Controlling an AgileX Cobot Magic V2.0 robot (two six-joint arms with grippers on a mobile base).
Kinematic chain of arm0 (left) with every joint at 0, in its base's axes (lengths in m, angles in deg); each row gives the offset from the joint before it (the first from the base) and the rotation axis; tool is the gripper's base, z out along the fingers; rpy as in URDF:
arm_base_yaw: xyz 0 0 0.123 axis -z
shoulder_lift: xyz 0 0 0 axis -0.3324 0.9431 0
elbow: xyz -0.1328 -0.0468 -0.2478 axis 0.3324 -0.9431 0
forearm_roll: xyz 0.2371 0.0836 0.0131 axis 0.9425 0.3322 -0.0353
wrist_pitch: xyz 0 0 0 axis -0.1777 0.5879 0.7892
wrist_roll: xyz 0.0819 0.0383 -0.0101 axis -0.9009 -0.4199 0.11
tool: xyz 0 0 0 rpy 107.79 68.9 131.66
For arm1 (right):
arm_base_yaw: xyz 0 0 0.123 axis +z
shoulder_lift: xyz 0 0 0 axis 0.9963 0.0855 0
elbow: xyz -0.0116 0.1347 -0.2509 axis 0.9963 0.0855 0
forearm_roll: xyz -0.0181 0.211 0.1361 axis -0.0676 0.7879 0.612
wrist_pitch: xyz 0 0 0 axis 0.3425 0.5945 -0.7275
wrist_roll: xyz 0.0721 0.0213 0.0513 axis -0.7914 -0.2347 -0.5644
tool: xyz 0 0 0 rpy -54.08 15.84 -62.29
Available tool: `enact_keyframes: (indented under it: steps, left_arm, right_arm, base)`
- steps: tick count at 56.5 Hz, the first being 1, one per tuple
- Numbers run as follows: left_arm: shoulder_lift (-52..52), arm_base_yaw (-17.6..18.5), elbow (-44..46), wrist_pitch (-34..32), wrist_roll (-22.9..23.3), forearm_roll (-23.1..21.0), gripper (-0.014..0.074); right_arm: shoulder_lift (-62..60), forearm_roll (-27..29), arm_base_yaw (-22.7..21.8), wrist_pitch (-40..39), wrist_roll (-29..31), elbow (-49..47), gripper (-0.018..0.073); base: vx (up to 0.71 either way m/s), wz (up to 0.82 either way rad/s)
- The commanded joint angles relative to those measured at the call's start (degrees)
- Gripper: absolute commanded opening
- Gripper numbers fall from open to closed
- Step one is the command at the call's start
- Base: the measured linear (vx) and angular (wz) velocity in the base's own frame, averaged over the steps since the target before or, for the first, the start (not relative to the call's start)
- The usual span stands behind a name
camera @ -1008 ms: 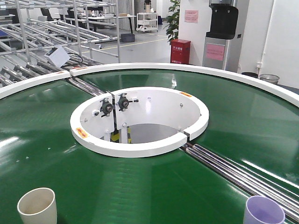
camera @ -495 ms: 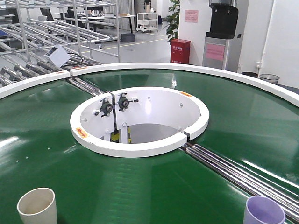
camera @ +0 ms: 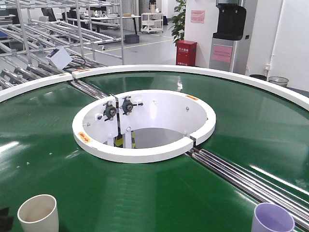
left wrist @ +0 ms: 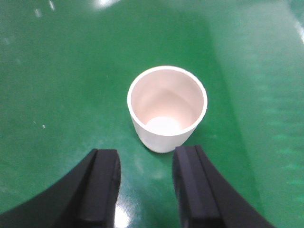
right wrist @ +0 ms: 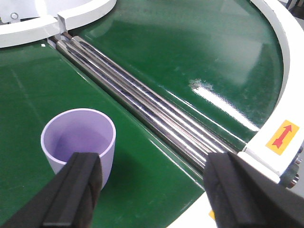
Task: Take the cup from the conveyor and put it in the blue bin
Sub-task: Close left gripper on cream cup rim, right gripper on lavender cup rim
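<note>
A cream-white cup [camera: 37, 212] stands upright on the dark green conveyor [camera: 193, 203] at the near left. In the left wrist view this cup [left wrist: 167, 107] is empty and sits just ahead of my left gripper [left wrist: 147, 156], which is open with only belt between its fingers. A purple cup [camera: 273, 220] stands at the near right. My right gripper [right wrist: 154, 166] is open wide, and the purple cup [right wrist: 78, 142] sits beside and partly behind its left finger [right wrist: 83, 183], outside the gap. The blue bin is out of view.
Steel rollers [camera: 241, 174] cross the belt at a seam just beyond the purple cup. The white inner ring [camera: 145, 154] rises in the middle and the white outer rim [right wrist: 278, 80] curves along the right. Metal racks [camera: 58, 29] stand behind.
A black part of the left arm has come into the bottom left corner of the front view, beside the cream cup. Both cups have barely shifted.
</note>
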Motion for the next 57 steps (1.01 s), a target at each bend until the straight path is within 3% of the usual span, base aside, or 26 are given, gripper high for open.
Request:
enact_keyframes:
  steps: [1,9,20,28,36,52,57]
  left_arm:
    - [4.7,-0.1,8.0,2.6,0.6,-0.2,0.0411]
    - [14.4,-0.1,18.0,8.6,0.6,-0.2,0.0411]
    - [23.8,-0.1,26.5,11.8,0.6,-0.1,0.0411]
    - [28.1,-0.1,27.4,11.8,0.6,0.5,0.0411]
    - [30.8,-0.3,27.4,12.0,1.5,3.9,0.0411]
    - [34.7,-0.3,27.4,11.3,1.5,3.8,0.0411]
    - [34.8,-0.3,27.4,12.4,1.1,3.8,0.0405]
  right_arm:
    - [0.0,-0.6,-0.3,-4.3,-0.1,-2.1,0.0525]
    - [0.0,-0.6,-0.3,-4.3,-0.1,-2.1,0.0525]
    - [0.0,-0.6,-0.3,-4.3,-0.1,-2.1,0.0525]
    - [0.0,-0.6,-0.3,-4.3,-0.1,-2.1,0.0525]
    - [0.0,-0.6,-0.3,-4.3,-0.1,-2.1,0.0525]
    - [0.0,-0.6,-0.3,-5.7,-0.1,-2.1,0.0524]
    - [0.8,0.0,-0.3,-2.4,-1.1,-3.0,0.0514]
  base:
    - [0.0,0.0]
    - [0.0,0.0]
    - [0.0,0.0]
    - [0.0,0.0]
    - [0.0,0.0]
    - [0.0,0.0]
    - [0.0,0.0]
